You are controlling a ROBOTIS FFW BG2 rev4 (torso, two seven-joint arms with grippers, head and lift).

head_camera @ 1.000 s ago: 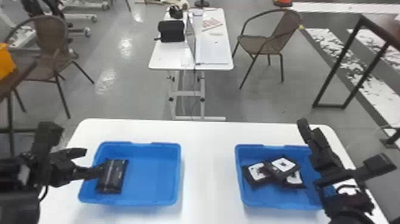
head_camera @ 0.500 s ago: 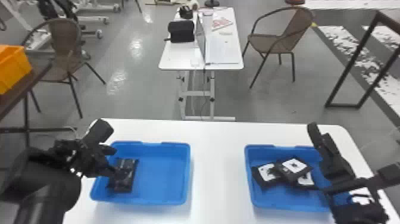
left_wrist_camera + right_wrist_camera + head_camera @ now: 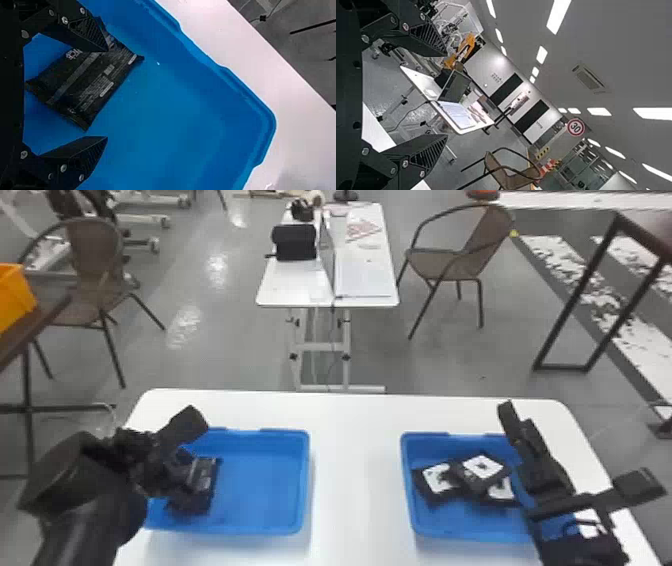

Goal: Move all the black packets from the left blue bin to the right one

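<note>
My left gripper [image 3: 175, 470] is over the left part of the left blue bin [image 3: 260, 485], at a black packet [image 3: 204, 480] lying there. In the left wrist view the left gripper [image 3: 107, 94] is open, one finger overlapping the upper end of the packet [image 3: 85, 81], the other apart from it over the bin floor. The right blue bin [image 3: 445, 527] holds several black packets with white labels [image 3: 481, 467], partly overlapping. My right gripper [image 3: 560, 455] is raised at that bin's right side; in the right wrist view the right gripper [image 3: 447, 95] stands open with nothing between its fingers.
Both bins stand on a white table [image 3: 357, 470], with a strip of tabletop between them. Beyond it are a second white table [image 3: 295, 285] and brown chairs [image 3: 450, 265]. The right arm covers the right bin's right edge.
The left arm has shifted and turned near the packet, its upper finger now tilted over the bin's back left corner. The head view has swung a little, while the packets stay where they lay.
</note>
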